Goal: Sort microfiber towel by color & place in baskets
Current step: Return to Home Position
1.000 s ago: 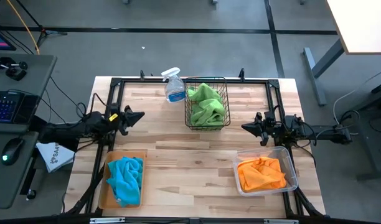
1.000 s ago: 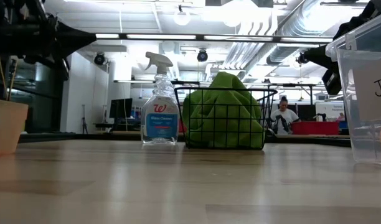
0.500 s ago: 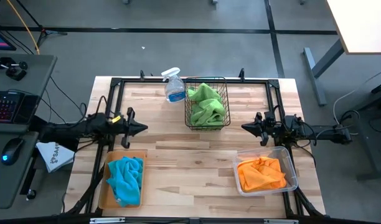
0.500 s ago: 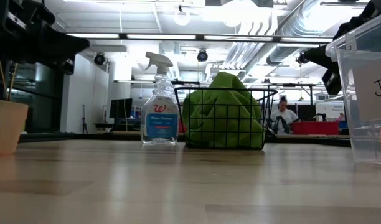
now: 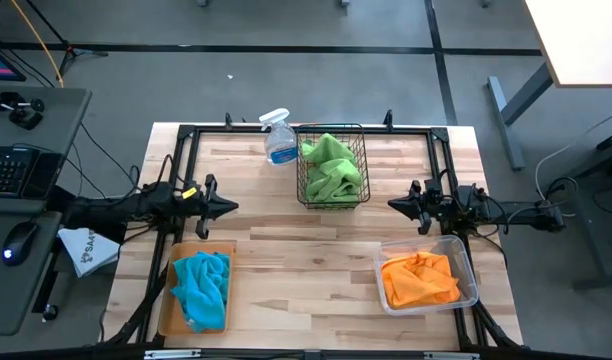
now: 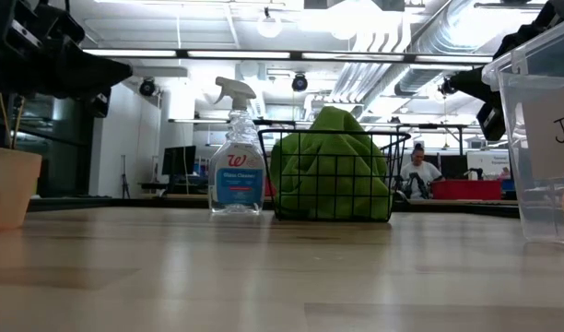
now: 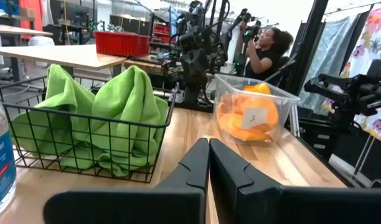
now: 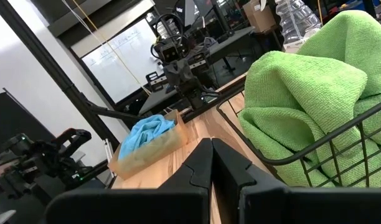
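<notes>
Above the worktop [image 5: 286, 255], at either side, our left tool [image 5: 226, 207] and right tool [image 5: 396, 204] hang empty, fingers pressed together. Green towels [image 5: 332, 167] fill the wire basket [image 5: 298, 165], orange towels [image 5: 419, 278] the clear bin [image 5: 470, 270], blue towels [image 5: 201, 290] the tray [image 5: 166, 295]. Homing, we judge, wants slow, level travel clear of every rim.

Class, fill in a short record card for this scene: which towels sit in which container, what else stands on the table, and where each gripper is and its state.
black wire basket: lime green towels; far middle of the table
orange-brown tray: turquoise towels; near left
clear bin: orange towels; near right
loose towels: none seen
spray bottle: just left of the basket
left gripper: shut, empty, beyond the tray
right gripper: shut, empty, beyond the bin
</notes>
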Action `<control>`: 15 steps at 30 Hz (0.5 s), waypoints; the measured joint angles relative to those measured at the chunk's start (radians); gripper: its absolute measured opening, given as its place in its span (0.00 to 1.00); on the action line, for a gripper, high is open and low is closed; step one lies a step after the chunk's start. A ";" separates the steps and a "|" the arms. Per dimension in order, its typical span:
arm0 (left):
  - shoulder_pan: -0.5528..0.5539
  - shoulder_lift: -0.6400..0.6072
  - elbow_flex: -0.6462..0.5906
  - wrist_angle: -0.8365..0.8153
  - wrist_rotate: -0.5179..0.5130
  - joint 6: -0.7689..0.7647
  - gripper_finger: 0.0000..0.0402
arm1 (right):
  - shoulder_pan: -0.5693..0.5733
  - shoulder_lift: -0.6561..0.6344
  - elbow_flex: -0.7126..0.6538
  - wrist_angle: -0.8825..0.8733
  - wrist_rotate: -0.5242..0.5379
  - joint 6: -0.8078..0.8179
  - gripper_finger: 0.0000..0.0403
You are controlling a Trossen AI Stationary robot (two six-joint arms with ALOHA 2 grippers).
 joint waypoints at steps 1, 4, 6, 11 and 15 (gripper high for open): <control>0.000 0.004 0.000 -0.001 0.000 0.000 0.00 | 0.000 0.000 0.000 0.000 0.000 0.000 0.00; 0.000 0.005 0.000 -0.002 0.000 0.000 0.00 | 0.000 0.000 0.000 0.000 0.000 0.000 0.00; 0.000 0.006 0.000 -0.003 0.000 0.000 0.00 | 0.000 0.000 0.000 0.000 0.000 0.000 0.00; 0.000 0.006 0.000 -0.004 0.000 0.000 0.00 | 0.000 0.000 0.000 0.000 0.000 0.000 0.00; 0.000 0.006 0.000 -0.003 0.000 0.000 0.00 | 0.000 0.000 0.000 0.000 0.000 0.000 0.00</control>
